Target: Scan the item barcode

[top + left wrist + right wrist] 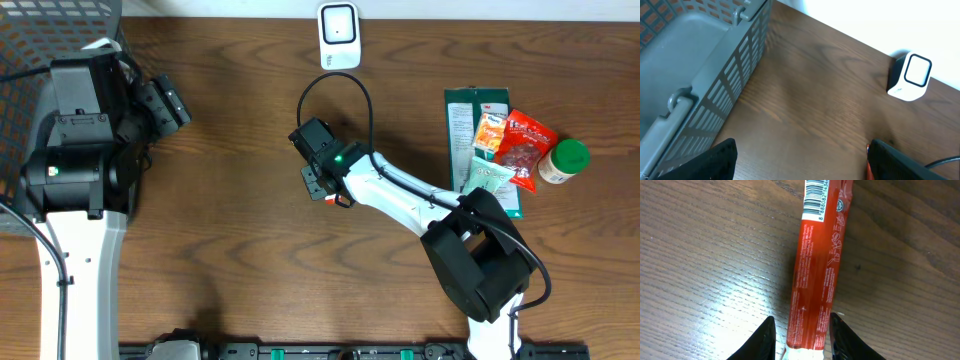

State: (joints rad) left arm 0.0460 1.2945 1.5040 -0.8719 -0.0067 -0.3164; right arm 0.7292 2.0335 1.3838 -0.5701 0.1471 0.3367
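- Plainly, the right end effector (804, 339) was part open around the near end of a long red packet (815, 280), one finger on each side. The packet stretched away over the counter (700, 270), with its barcode (816, 197) at the far end.
- The packet was still resting on the wood.
- A grip here would sit near one end, so the packet would probably droop or swing during a carry. That could tilt the barcode off the reader's line.
- A soft wrapper can crease or slide between narrow fingers. A quick wrist turn would likely let it slip out.
- The scanner (338, 35) stood at the far edge of the counter, well apart from the packet. If its window was approached with the printed side turned away, or at a glancing angle, the code would likely not read.
- Glare on the glossy wrapper could also spoil a read.
- The left end effector (165, 100) hung open and empty beside the grey basket (715, 95), so it could not catch a dropped packet.
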